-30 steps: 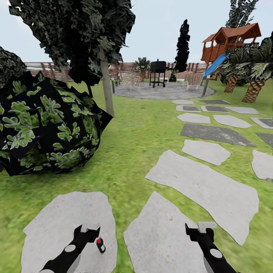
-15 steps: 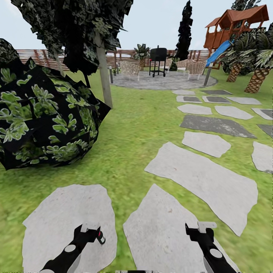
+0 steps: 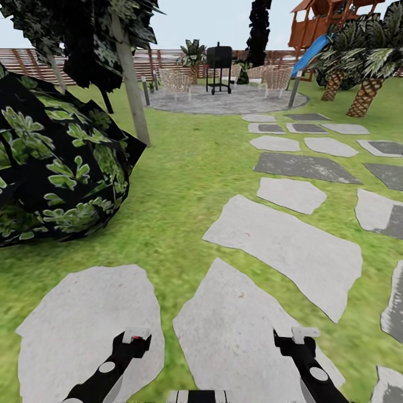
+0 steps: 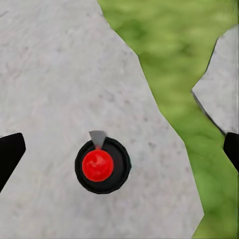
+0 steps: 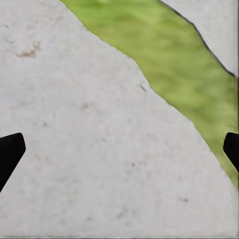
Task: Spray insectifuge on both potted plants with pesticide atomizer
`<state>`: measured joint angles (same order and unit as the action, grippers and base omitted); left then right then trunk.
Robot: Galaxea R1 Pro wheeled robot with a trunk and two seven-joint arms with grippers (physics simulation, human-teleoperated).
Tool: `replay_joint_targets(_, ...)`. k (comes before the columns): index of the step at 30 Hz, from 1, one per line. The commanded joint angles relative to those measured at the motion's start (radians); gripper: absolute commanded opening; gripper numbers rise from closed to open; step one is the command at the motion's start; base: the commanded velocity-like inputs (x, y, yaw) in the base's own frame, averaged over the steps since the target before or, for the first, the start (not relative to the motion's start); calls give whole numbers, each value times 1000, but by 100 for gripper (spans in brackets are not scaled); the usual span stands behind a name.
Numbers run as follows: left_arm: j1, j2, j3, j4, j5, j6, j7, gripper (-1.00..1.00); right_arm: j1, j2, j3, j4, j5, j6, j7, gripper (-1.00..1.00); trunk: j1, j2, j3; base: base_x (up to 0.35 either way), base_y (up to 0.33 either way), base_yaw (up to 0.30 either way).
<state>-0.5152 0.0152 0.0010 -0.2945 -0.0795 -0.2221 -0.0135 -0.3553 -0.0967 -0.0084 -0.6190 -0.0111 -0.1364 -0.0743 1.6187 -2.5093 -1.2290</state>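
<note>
The pesticide atomizer (image 4: 102, 166) stands upright on a pale stepping slab (image 4: 50, 74). In the left wrist view I see it from above as a dark round body with a red cap and a small grey nozzle. My left gripper (image 4: 122, 149) hangs open over it, and its dark fingertips (image 4: 11, 152) are spread wide on either side without touching it. In the head view the left gripper (image 3: 134, 337) covers the bottle. My right gripper (image 3: 296, 336) is open above the neighbouring slab (image 5: 99, 149) and holds nothing. The two potted plants are out of view.
A big dark leafy bush (image 3: 56, 168) and a thin tree trunk (image 3: 130, 84) stand to the left on the lawn. Stepping slabs (image 3: 291, 246) lead to the round patio (image 3: 224, 101) with a black grill (image 3: 218, 59), chairs and a slat fence (image 3: 33, 59). Palms (image 3: 366, 84) stand at the right.
The whole head view has shifted, so the camera moved. The atomizer stood beside my left gripper's fingers a second ago. Now it sits under the gripper, hidden in the head view.
</note>
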Motion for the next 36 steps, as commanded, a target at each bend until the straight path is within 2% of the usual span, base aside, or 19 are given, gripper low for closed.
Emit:
replay_joint_targets(1,0,0,1,0,-7,-4,0,100,-1,0,1,1,-1,-3,-2,100,0,-1,-6,0,0,-148)
replay_joint_targets(3,0,0,2,0,-6,-10,0,100,-1,0,1,1,-1,-3,-2,100,1,-1,-12,0,0,-82)
replay_joint_targets(7,0,2,5,9,-1,-99,2,100,-1,0,1,1,-1,-3,-2,100,1,-1,-15,0,0,-23)
replay_joint_targets(9,0,5,6,18,6,-116,2,100,-1,0,1,1,-1,-3,-2,100,1,-1,-15,0,0,-5)
replay_joint_targets(15,0,12,9,26,58,-130,2,100,-1,0,1,1,-1,-3,-2,100,1,-1,-15,0,0,2)
replay_joint_targets(20,0,12,9,26,68,-131,1,100,-1,0,1,1,-1,-3,-2,100,1,-1,-19,0,0,121)
replay_joint_targets(36,1,7,8,26,69,-132,1,100,-1,0,-1,1,-1,-3,-2,100,8,-5,-106,0,0,16)
